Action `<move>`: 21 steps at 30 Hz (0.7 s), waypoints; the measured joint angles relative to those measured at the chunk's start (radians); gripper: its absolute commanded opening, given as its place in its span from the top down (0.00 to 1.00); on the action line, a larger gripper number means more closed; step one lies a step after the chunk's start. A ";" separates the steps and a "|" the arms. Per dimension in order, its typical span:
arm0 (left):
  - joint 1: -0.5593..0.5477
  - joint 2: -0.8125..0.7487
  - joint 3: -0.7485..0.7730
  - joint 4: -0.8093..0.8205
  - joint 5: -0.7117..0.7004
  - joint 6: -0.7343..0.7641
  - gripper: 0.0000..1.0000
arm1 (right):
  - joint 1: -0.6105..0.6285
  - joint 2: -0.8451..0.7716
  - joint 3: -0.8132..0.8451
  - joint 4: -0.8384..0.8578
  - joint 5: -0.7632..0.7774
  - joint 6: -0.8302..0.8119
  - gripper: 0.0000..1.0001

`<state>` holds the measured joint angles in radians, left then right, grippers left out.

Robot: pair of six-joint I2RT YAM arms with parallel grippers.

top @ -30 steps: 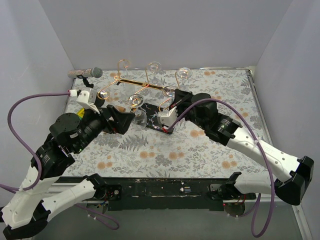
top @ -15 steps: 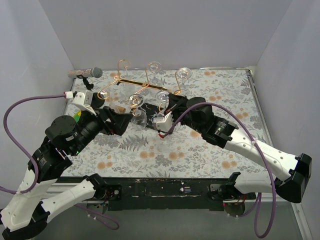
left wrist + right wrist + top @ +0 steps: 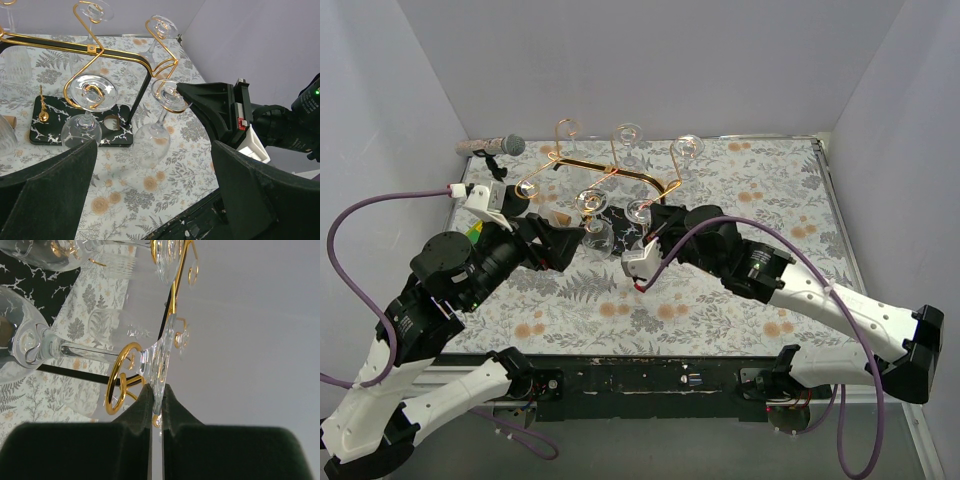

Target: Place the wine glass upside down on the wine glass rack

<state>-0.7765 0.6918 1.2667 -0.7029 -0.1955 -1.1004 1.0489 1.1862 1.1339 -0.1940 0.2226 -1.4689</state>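
Note:
The gold wire wine glass rack point(image 3: 582, 162) stands on its black veined base point(image 3: 620, 220) at the back middle. My right gripper point(image 3: 650, 216) is shut on the rim of the foot of a clear wine glass point(image 3: 640, 210). In the right wrist view its fingertips point(image 3: 146, 401) pinch that foot point(image 3: 162, 360), and the stem passes through a gold spiral point(image 3: 120, 375). In the left wrist view this glass point(image 3: 150, 145) hangs bowl down from the spiral. My left gripper point(image 3: 582, 240) is open and empty, just left of the rack base.
Another glass point(image 3: 82, 132) hangs upside down from a neighbouring spiral, and more glass feet sit on the back spirals point(image 3: 628, 133). A microphone point(image 3: 495, 147) lies at the back left. The floral cloth point(image 3: 720, 300) covers the table; grey walls stand close on three sides.
My right gripper has moved left and toward the near side with the glass foot in its grip. My left arm shifted slightly early on, then stayed still.

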 measured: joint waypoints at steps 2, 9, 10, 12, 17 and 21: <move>0.000 0.000 0.000 0.000 0.000 0.000 0.02 | 0.005 -0.007 0.000 -0.014 0.003 0.005 0.99; 0.000 0.000 0.000 0.000 -0.001 0.000 0.02 | 0.007 -0.053 0.000 -0.055 0.023 0.027 0.99; 0.000 0.000 0.000 0.000 -0.001 0.000 0.02 | 0.007 -0.059 0.000 -0.060 0.027 0.032 0.99; 0.000 0.000 -0.002 0.000 -0.001 0.000 0.02 | 0.007 -0.070 0.000 -0.074 0.032 0.042 0.99; 0.000 0.000 -0.014 0.000 -0.001 0.000 0.02 | 0.007 -0.080 -0.002 -0.093 0.050 0.067 0.99; 0.000 0.001 -0.017 -0.001 0.000 -0.002 0.02 | 0.007 -0.080 -0.010 -0.095 0.061 0.087 0.99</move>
<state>-0.7765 0.6926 1.2495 -0.7036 -0.1959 -1.1019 1.0557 1.1057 1.1236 -0.2890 0.2836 -1.3819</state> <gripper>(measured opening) 0.981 0.072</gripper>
